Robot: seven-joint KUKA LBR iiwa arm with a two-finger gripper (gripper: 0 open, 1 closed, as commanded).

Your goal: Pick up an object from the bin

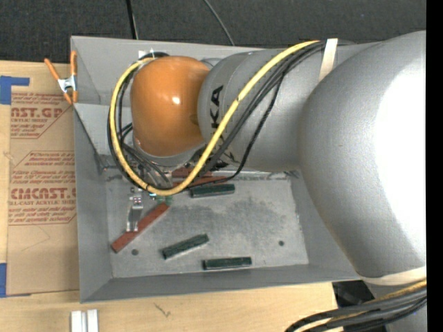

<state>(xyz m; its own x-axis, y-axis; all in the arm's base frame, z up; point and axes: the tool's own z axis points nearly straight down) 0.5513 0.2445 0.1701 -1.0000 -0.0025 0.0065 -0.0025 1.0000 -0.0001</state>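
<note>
Grey metal bin point(257, 220), red-brown strip point(140, 228) at left, three dark green bars point(185, 246)

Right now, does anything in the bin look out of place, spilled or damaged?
Nothing stands out. A red-brown stick lies flat by the gripper at the left of the bin, three dark green sticks lie loose on the floor, and a second red-brown stick sits half under the arm. None looks broken.

— Where did the camera sit?
— Above the bin point(263, 220), looking down on it, tilted somewhat from one side.
— How near was it?
— Near enough that the bin spanned most of the frame. The arm point(360, 137) entered from the right edge and loomed large across the upper right.
</note>
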